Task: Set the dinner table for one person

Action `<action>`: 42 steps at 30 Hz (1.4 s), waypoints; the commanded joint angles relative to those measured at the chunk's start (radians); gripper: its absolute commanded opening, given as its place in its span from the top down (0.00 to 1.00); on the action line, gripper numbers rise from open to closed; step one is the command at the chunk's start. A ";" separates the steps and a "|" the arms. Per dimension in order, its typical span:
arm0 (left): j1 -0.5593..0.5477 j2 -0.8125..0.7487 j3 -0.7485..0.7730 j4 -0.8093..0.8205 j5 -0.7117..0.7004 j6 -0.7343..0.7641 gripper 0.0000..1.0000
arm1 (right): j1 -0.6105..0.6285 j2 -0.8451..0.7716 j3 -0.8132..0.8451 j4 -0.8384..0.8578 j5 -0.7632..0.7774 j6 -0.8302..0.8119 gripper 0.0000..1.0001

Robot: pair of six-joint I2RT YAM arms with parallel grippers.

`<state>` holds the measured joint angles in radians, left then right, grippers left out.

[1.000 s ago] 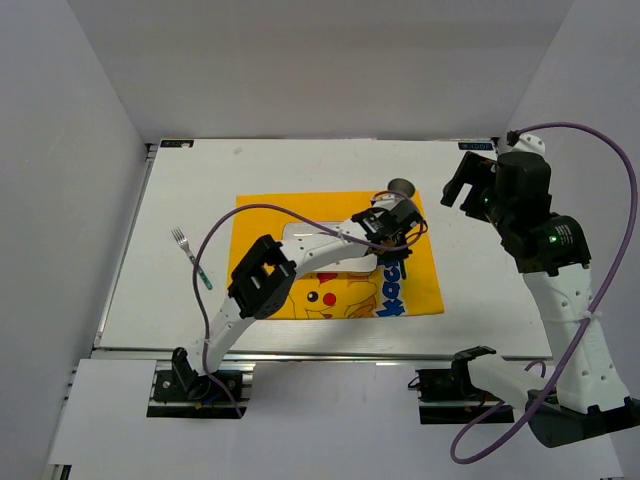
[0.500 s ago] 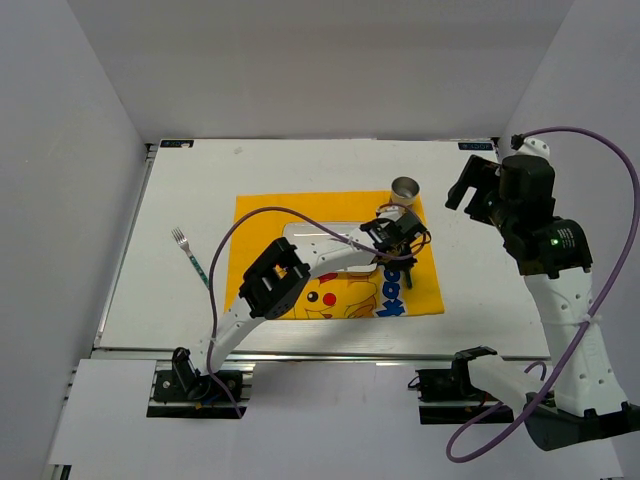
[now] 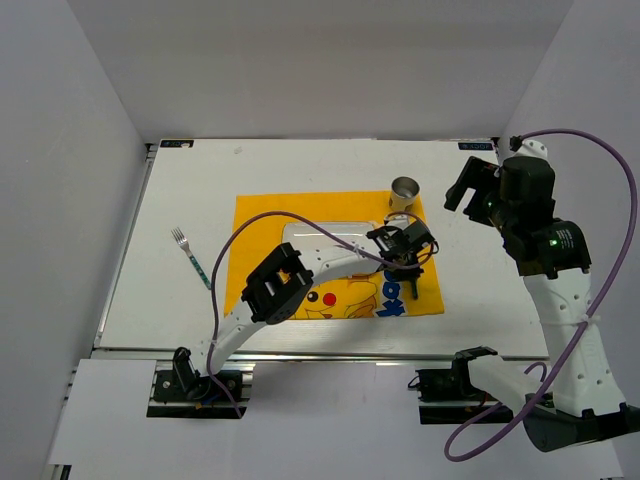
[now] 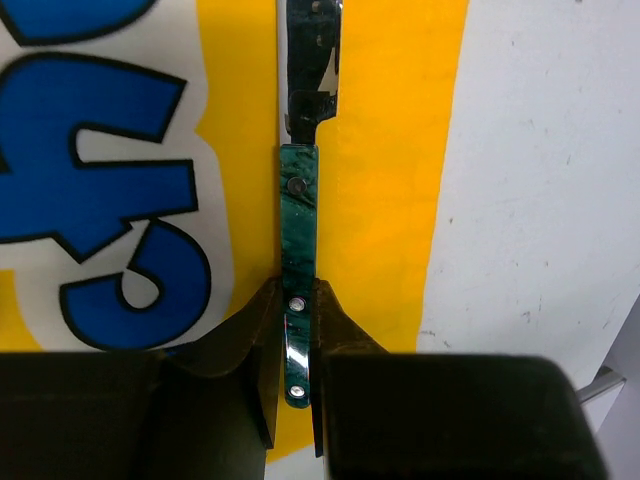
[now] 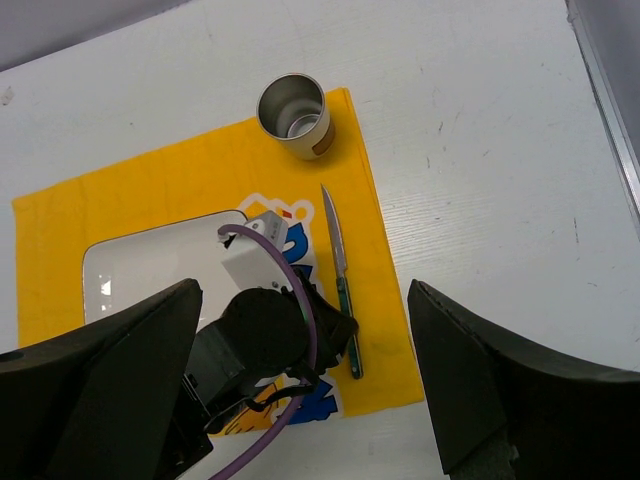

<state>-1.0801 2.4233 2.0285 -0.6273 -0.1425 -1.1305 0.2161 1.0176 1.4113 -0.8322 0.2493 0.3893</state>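
Drawn back from the cup (image 3: 405, 188) over the past second, the left end effector (image 4: 296, 330) pinches the knife (image 4: 298, 200) by its green handle. The blade lies ahead along the yellow placemat (image 4: 385, 150), with the white surface (image 4: 540, 150) beneath and just to its right. Knife placement looks nearly done; next it should release and lift clear. The right end effector (image 5: 305, 400) hangs spread wide.

This is a robotics lab test cell, not a dining room. Plain white panel walls (image 3: 70, 200) box in a large white rectangular bench (image 3: 300, 165). A white jointed left arm (image 3: 320, 262) and right arm (image 3: 565, 300), trailing purple cables (image 3: 560, 128), are mounted by the metal rail (image 3: 330, 355) along its near edge.
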 commanded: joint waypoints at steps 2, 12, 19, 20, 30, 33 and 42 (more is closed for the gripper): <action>-0.014 -0.050 -0.007 -0.040 0.030 0.001 1.00 | -0.006 -0.017 -0.002 0.042 -0.024 0.000 0.11; -0.014 -0.052 -0.030 -0.037 0.032 -0.005 0.82 | -0.004 -0.027 0.002 0.039 -0.038 -0.001 0.11; -0.014 -0.076 -0.050 -0.034 0.027 -0.015 0.34 | -0.007 -0.028 0.008 0.039 -0.051 -0.004 0.11; -0.014 -0.081 -0.051 -0.035 0.024 -0.014 0.30 | -0.006 -0.027 0.014 0.041 -0.056 -0.004 0.11; 0.018 -0.318 -0.137 -0.081 -0.092 0.024 0.02 | -0.006 -0.053 0.040 0.073 -0.107 -0.010 0.11; 0.095 -0.426 -0.175 -0.198 -0.221 0.021 0.02 | -0.006 -0.066 0.002 0.113 -0.154 -0.018 0.11; 0.687 -0.912 -0.712 -0.244 -0.249 0.141 0.02 | -0.004 -0.080 -0.146 0.226 -0.379 -0.046 0.11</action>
<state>-0.5274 1.6054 1.4181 -0.8082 -0.3561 -1.0813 0.2153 0.9279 1.2846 -0.6785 -0.0326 0.3626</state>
